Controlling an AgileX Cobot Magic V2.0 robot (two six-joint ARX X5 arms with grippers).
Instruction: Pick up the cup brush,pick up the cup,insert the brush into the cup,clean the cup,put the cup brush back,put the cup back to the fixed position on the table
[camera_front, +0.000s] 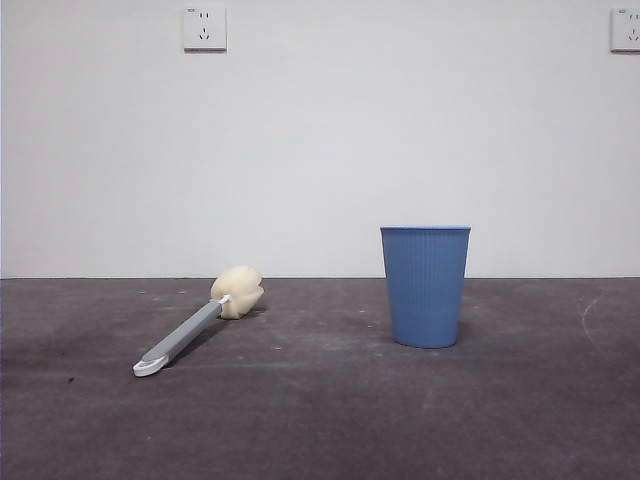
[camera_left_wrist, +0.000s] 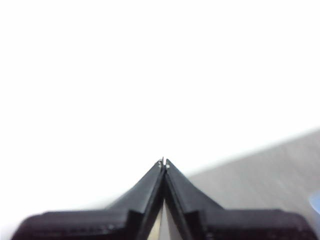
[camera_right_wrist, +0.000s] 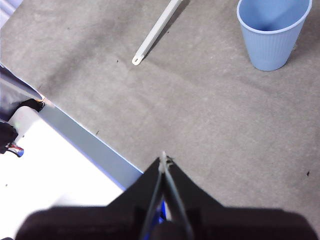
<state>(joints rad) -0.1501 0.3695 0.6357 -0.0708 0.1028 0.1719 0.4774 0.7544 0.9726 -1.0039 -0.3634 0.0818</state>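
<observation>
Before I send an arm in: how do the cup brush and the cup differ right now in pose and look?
The cup brush lies flat on the table, its sponge head toward the wall and looped end toward the camera; the cup stands upright, mouth open and empty in the right wrist view. The brush is slim, grey and cream; the cup is wide, blue and ribbed. Both rest on the table apart from each other, with no gripper on either.

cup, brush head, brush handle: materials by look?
The cup: likely matte blue plastic, judging by its fine moulded vertical ribs, thin rim band and uniform colour. The cup brush head: cream-yellow, lumpy and porous-looking, probably sponge or foam. Its handle: smooth grey with a white looped end, probably plastic, though the finish is hard to judge.
</observation>
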